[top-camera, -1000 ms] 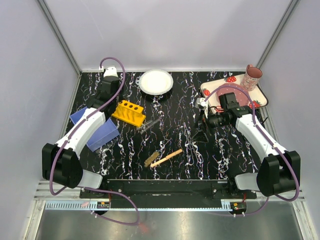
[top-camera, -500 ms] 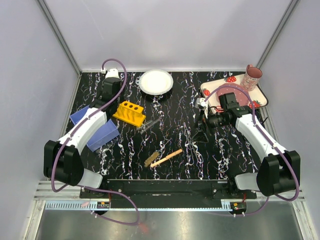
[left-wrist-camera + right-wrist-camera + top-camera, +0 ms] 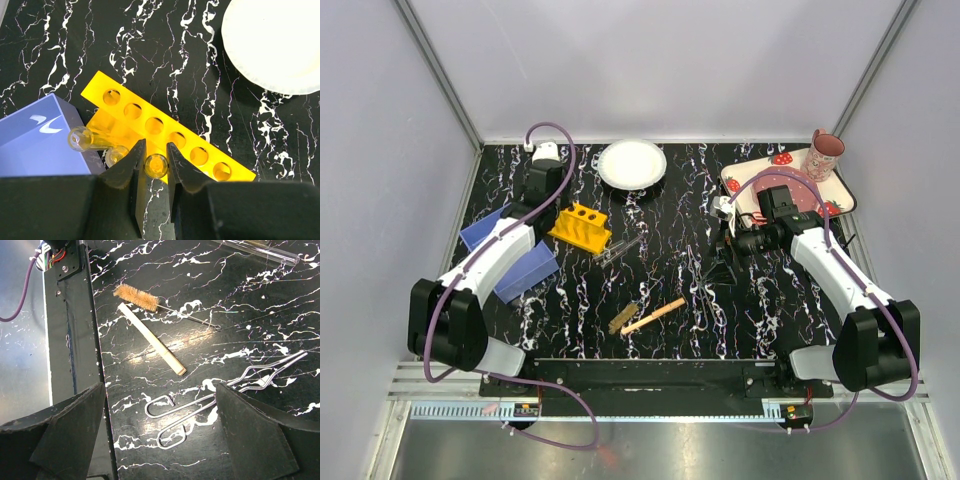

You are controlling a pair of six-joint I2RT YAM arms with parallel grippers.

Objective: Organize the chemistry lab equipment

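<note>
Clear tube, apparently pinched by left gripper above yellow rack, right gripper gaping

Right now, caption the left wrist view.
Left gripper holds a clear tube by the yellow rack, white plate beyond.

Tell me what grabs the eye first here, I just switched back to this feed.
The bright yellow rack, left of centre, stands out most, with the left hand pinching a clear tube right by its row of round holes. Next is the right hand, wide open over the bent metal rods right of centre, with the brown brush and wooden stick lying close by.
</note>
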